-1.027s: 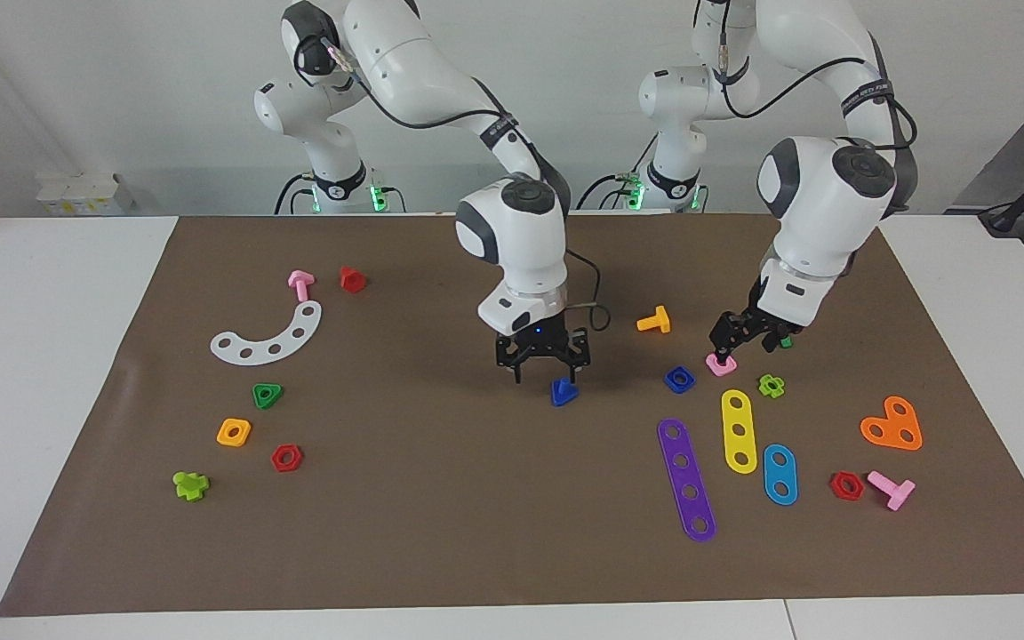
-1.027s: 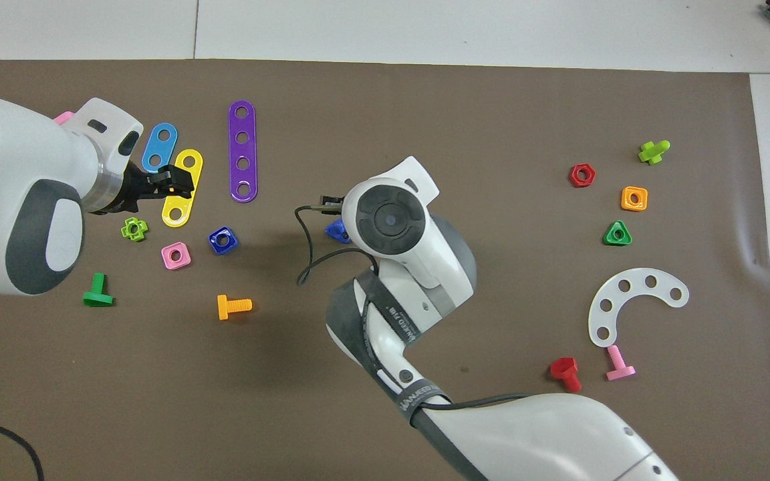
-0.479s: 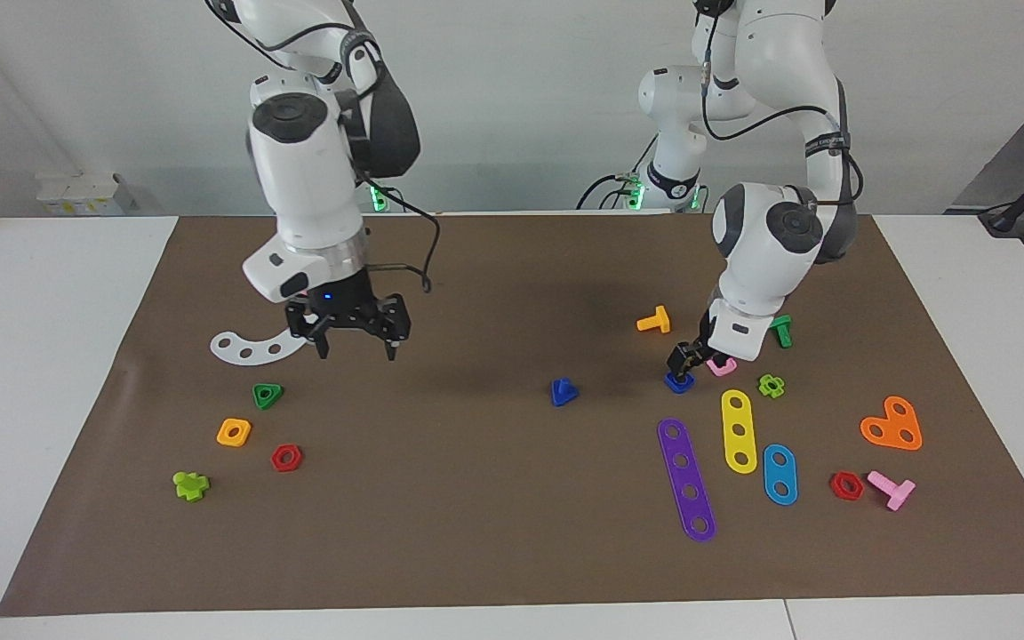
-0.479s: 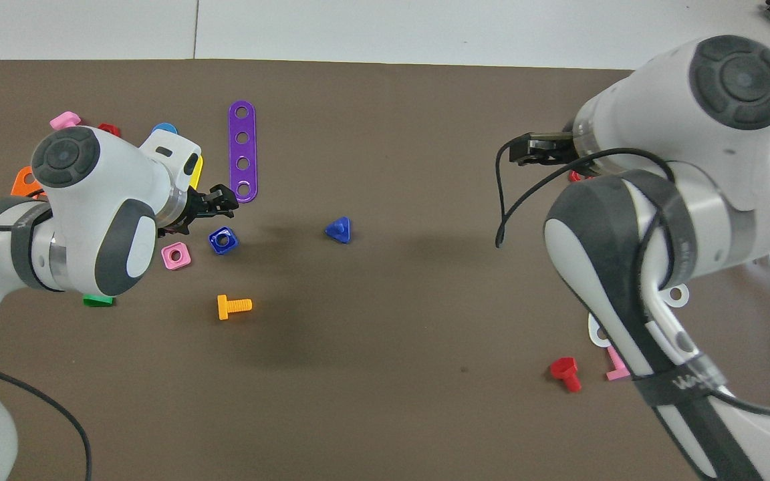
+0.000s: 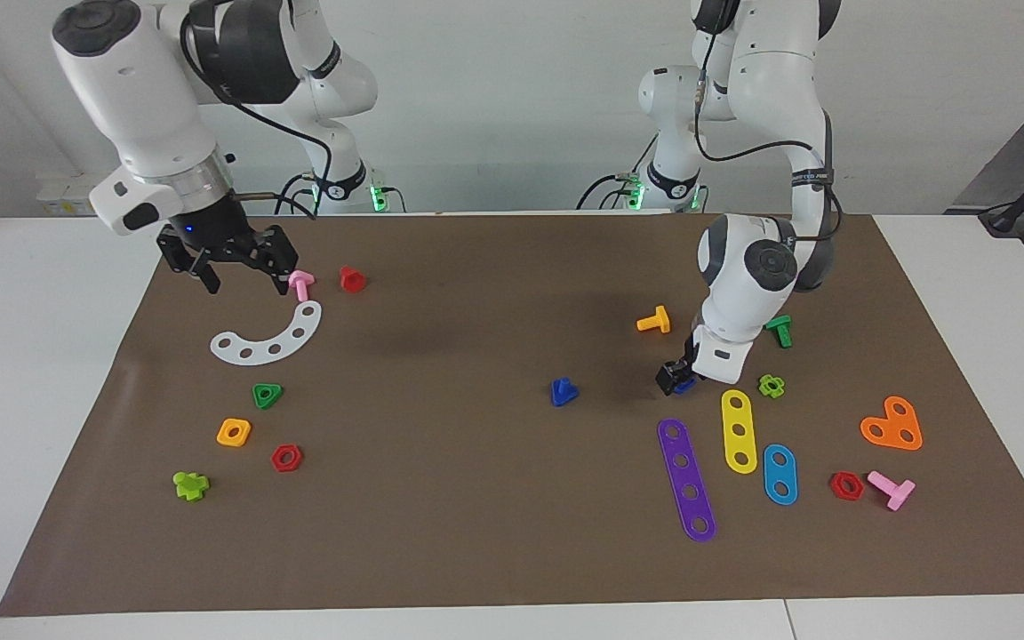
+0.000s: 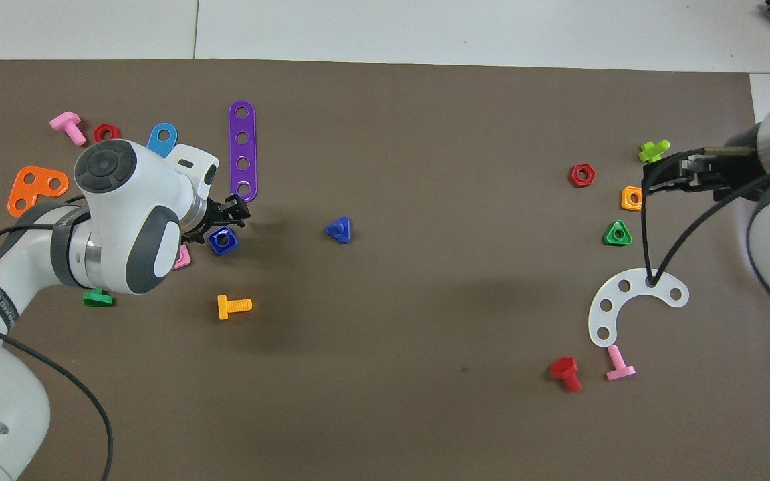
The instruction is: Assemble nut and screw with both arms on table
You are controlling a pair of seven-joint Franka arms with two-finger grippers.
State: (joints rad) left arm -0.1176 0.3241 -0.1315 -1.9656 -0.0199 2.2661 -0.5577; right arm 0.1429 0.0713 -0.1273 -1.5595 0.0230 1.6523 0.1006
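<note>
A: Where does the left gripper [image 5: 674, 380] stand?

B: Low on the brown mat [image 5: 476, 533], toward the left arm's end of the table — right down at the blue nut [image 6: 223, 240]. In the facing view a corner of blue shows at its fingertips; from overhead the nut lies just beside the black fingers. Whether the fingers pinch the nut or only stand around it cannot be told.

A: And the screw?

B: The blue screw [image 5: 563, 391] lies alone near the middle of the mat, on its triangular head (the stub points up), well apart from both grippers.

A: The right gripper [image 5: 241, 269]?

B: Raised, its fingers spread wide and holding nothing, at the right arm's end of the table. In the facing view it hangs just beside the pink screw [image 5: 300, 284] and over the mat's edge region near the white curved strip [image 5: 270, 336].

A: What surrounds the nut?

B: A pink nut [image 6: 182, 256] just beside it, mostly covered by the left arm from overhead; the purple strip [image 5: 686, 479] and yellow strip [image 5: 738, 430] farther from the robots; an orange screw [image 5: 654, 321] nearer to them — none touching it.
</note>
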